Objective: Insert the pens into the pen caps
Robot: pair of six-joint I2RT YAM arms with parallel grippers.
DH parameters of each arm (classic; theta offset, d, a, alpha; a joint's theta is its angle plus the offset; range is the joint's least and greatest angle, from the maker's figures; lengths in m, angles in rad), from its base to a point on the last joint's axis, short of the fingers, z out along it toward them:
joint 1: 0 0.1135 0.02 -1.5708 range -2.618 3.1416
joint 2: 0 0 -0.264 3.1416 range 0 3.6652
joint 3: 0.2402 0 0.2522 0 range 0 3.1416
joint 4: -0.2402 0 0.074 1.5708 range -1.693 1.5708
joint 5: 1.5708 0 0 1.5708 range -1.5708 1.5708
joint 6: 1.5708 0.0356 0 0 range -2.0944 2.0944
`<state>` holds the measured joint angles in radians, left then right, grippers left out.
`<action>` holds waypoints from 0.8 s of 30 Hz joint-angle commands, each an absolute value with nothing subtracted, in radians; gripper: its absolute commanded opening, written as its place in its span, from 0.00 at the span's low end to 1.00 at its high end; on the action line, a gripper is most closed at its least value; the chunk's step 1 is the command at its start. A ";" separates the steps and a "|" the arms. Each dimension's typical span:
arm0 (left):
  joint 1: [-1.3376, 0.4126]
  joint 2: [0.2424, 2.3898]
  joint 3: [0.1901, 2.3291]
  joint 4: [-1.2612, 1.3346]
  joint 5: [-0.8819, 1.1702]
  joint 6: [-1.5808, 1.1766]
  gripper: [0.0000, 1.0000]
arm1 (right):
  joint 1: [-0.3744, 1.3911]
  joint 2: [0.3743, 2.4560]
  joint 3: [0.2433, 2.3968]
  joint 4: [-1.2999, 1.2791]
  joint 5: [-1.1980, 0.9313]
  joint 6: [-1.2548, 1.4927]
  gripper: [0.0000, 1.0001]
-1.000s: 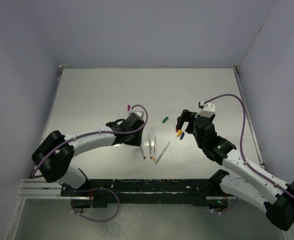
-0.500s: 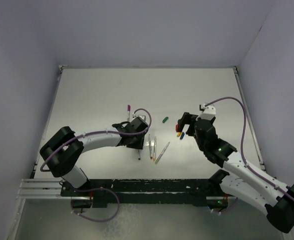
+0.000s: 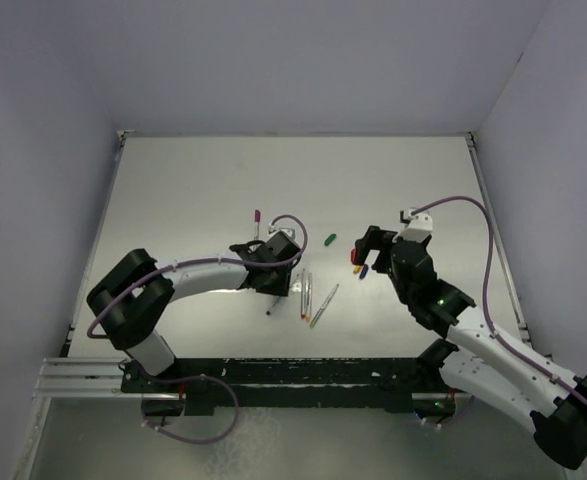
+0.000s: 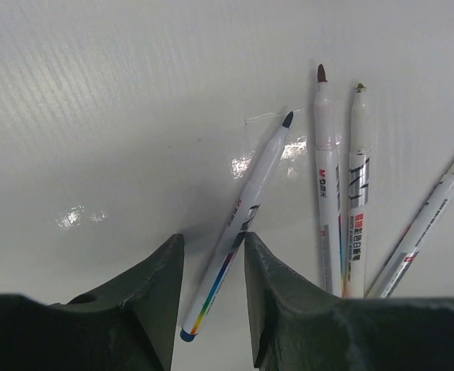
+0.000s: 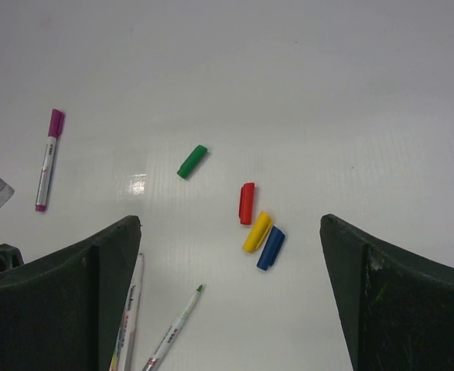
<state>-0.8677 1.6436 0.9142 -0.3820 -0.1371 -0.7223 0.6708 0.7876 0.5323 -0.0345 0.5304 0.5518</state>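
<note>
Robot lab test cell: white table [image 3: 193, 190], plain pale walls [image 3: 293, 60], aluminium mounting rail [image 3: 73, 380].

Toward the near edge of the worktop, you can read only a bold M on the brown-tipped pen [image 4: 326, 193], with small characters beside it. The olive-tipped pen [image 4: 356, 209] next to it and the blue-tipped pen [image 4: 240, 228] carry barrel print too blurred to read.

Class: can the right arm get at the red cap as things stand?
Probably yes. The right gripper hangs open above the red cap, nothing between them; the yellow cap close beside it may crowd a finger.
</note>
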 commanded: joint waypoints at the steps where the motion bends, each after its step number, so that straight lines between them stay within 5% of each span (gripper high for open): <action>1: -0.876 1.616 0.903 -0.496 -0.171 -0.721 0.40 | 0.667 0.769 0.533 -0.003 0.537 0.568 1.00; 24: -0.906 1.706 0.930 -0.618 -0.231 -0.677 0.34 | 0.667 0.703 0.508 -0.022 0.534 0.568 1.00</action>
<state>-0.8993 1.6497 0.9409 -0.5709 -0.2123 -0.6876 0.6712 0.7166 0.5137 -0.0387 0.5289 0.5591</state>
